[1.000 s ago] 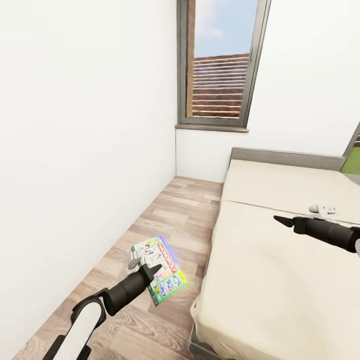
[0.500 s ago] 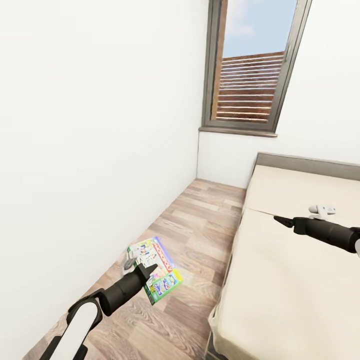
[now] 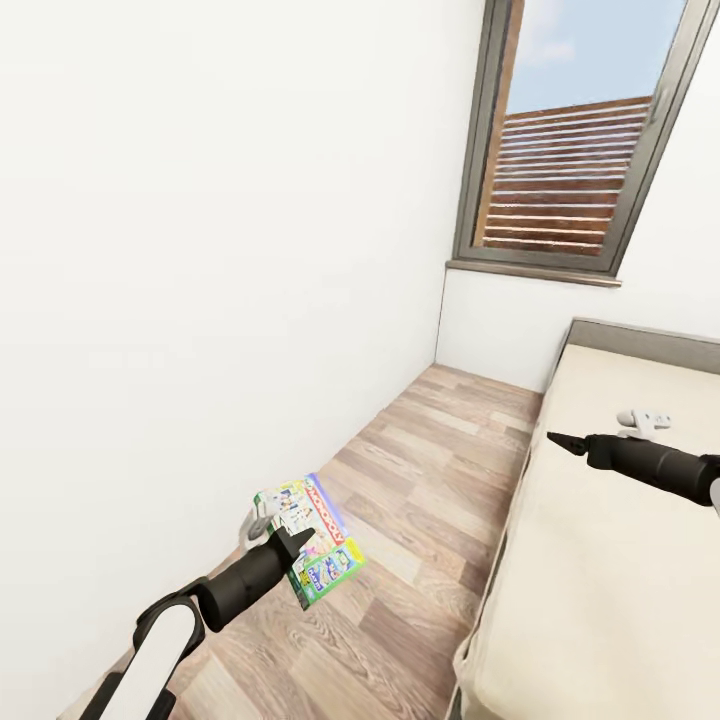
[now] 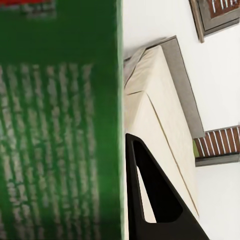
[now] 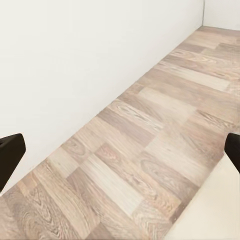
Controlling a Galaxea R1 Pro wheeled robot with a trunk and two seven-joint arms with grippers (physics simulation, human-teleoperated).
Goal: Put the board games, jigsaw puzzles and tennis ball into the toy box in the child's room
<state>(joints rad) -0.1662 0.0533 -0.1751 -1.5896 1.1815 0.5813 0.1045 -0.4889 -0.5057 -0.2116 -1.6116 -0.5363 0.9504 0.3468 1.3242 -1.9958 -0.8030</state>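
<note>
My left gripper is shut on a flat board game, a green-white box with a red strip, held tilted above the wood floor beside the bed. In the left wrist view the box's green printed face lies against one black finger. My right gripper hangs over the bed's near edge; its fingertips stand wide apart with nothing between them, so it is open. The toy box, the table, the puzzles and the ball are out of view.
A cream bed runs along the right. A white wall closes the left side, leaving a narrow strip of plank floor between. A grey-framed window sits in the far wall.
The camera has swung left: bed and window have slid to the right of the picture and more wall shows. Both arms keep their poses, and the board game stays in the left gripper.
</note>
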